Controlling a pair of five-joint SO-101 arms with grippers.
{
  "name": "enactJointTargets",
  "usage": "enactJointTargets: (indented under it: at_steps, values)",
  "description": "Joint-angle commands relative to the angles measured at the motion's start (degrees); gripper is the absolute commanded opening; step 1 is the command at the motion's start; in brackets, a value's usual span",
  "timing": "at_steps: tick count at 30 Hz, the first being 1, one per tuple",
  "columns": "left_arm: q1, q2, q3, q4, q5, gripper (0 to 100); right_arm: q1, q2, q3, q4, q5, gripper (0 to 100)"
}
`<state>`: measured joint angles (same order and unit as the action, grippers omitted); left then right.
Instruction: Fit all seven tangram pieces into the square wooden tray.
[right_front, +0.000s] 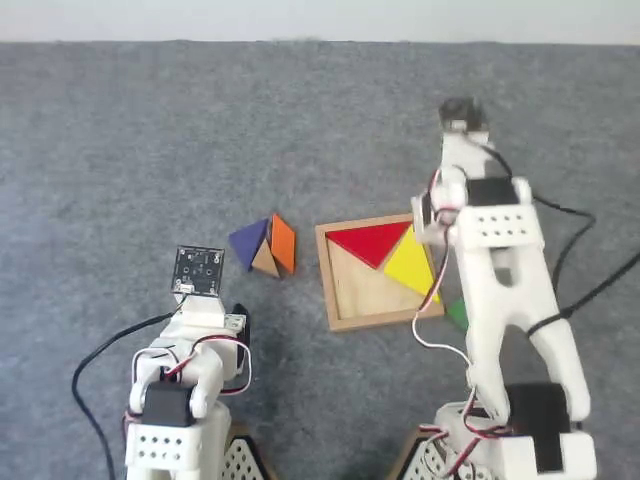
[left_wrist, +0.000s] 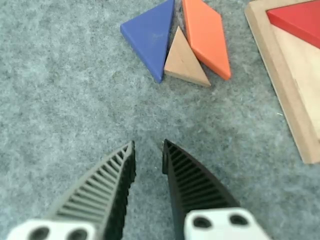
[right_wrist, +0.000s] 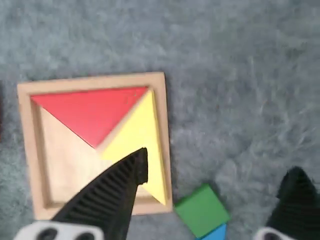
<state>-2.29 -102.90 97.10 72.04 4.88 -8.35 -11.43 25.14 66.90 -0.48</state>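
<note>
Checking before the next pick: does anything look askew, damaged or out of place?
The yellow triangle stands out: it is askew, with a corner on the tray's rim. The red triangle sits flat in the tray; the blue triangle, tan triangle, orange parallelogram and green square lie flat on the carpet, simply not yet placed.

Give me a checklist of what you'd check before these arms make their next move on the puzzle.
1. Red triangle lying flat inside the tray: ok; yellow triangle: not ok, askew with a corner on the rim.
2. Bare wood left in the tray for more pieces: ok.
3. Left gripper empty, jaws slightly apart, over the carpet short of the blue triangle, tan triangle and orange parallelogram: ok.
4. Right gripper empty and wide open: ok.
5. Green square free to grasp: cannot tell; a light blue piece sits against it, mostly cut off.
</note>
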Motion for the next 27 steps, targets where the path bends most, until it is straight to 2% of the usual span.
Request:
enactJointTargets:
  at_steps: [1,3,11,17,21,27]
  values:
    - [0.2,-1.1,-0.7,0.4,-0.3,9,1.1,-1.9,7.3,-6.5,3.7,18.6]
    - [0.2,-1.1,-0.7,0.4,-0.3,9,0.6,0.0,9.6,-9.8,4.5,14.6]
    - [0.2,-1.1,-0.7,0.4,-0.3,9,-2.3,8.7,7.9,-11.0,4.7,14.5]
    - [0.2,-1.1,-0.7,0.4,-0.3,9,-3.8,9.9,7.9,-11.6,4.6,14.5]
    - [0.2,-1.1,-0.7,0.4,-0.3,9,-2.8,8.0,6.9,-11.0,4.5,14.5]
    - [0.2,-1.1,-0.7,0.4,-0.3,9,2.7,-4.1,6.8,-7.2,4.8,14.5]
